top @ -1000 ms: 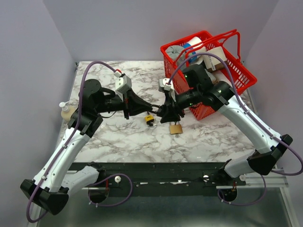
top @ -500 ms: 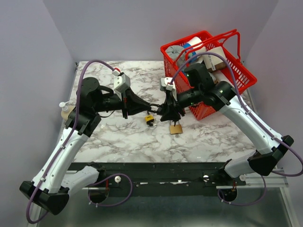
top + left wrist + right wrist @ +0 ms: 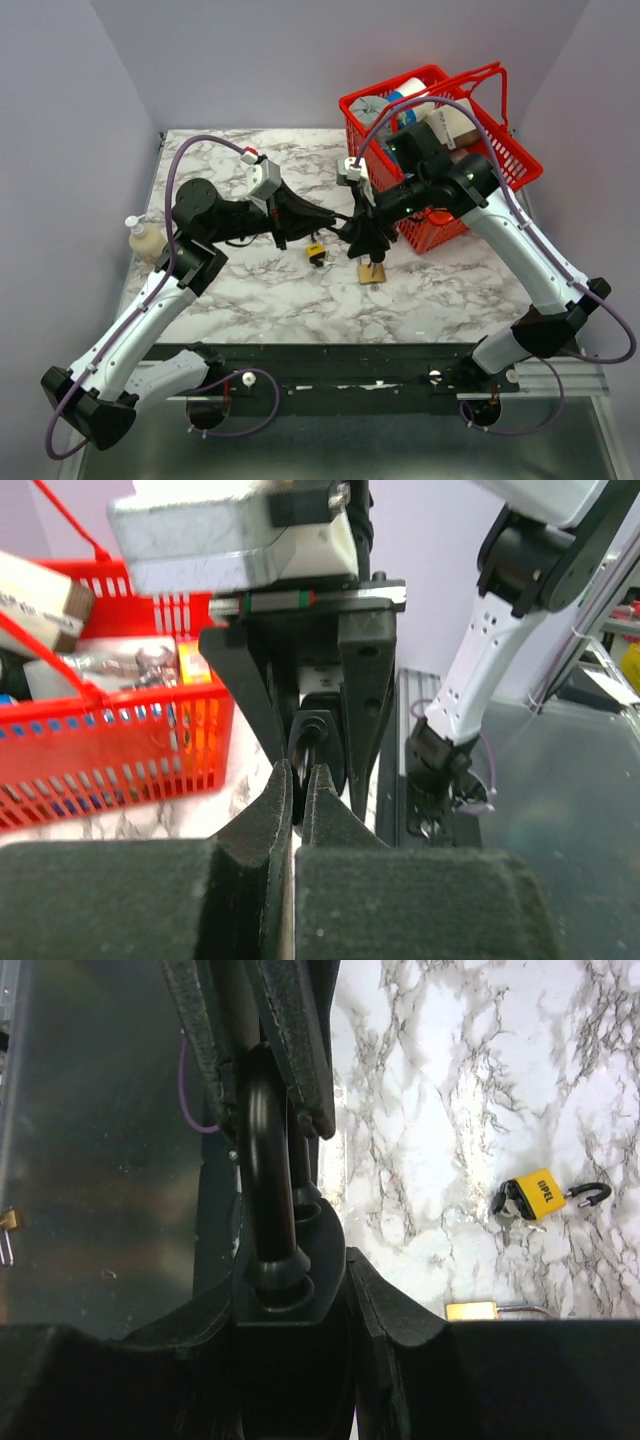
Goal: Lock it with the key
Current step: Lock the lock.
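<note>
A black padlock [image 3: 322, 1260] is held in the air between my two grippers above the marble table [image 3: 250, 290]. My right gripper [image 3: 290, 1295] is shut on the padlock's body, seen in the top view near the table's middle [image 3: 360, 228]. The padlock's black shackle [image 3: 268, 1160] sticks out towards the left gripper's fingers [image 3: 295, 1040], which close on its far end. My left gripper [image 3: 297, 775] is shut, its tips at the padlock [image 3: 318, 745]; it meets the right gripper in the top view [image 3: 338, 214]. Silver keys hang from the padlock below the right gripper.
A yellow padlock with keys [image 3: 315, 251] lies on the table below the grippers, also in the right wrist view [image 3: 535, 1196]. A brass padlock [image 3: 372, 272] lies to its right. A red basket [image 3: 505, 160] with several items stands back right. A small bottle [image 3: 143, 238] stands at the left edge.
The left arm has pushed forward and right, and the right wrist has risen and turned a little. Both grippers stay joined at the black padlock. The padlocks on the table have not moved.
</note>
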`<move>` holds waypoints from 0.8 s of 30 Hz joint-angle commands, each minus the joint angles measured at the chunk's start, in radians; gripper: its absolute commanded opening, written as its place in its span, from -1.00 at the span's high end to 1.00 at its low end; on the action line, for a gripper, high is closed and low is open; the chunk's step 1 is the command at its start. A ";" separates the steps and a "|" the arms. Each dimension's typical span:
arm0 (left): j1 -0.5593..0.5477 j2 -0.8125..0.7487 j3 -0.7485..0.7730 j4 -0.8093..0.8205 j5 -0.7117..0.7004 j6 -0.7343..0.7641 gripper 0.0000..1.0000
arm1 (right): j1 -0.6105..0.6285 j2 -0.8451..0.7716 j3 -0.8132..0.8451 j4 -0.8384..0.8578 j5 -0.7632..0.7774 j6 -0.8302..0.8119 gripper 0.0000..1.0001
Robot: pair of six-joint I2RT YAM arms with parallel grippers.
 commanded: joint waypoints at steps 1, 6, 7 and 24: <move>-0.153 0.105 -0.103 -0.090 0.119 -0.055 1.00 | 0.070 0.033 0.150 0.436 -0.143 0.052 0.99; -0.172 0.084 -0.158 -0.082 0.113 -0.065 1.00 | 0.070 0.006 0.123 0.472 -0.128 0.054 0.99; -0.177 0.082 -0.163 -0.088 0.113 -0.062 1.00 | 0.070 0.001 0.109 0.485 -0.119 0.058 0.99; -0.210 0.070 -0.281 -0.045 0.125 -0.125 1.00 | 0.030 0.018 0.158 0.491 -0.131 0.049 0.99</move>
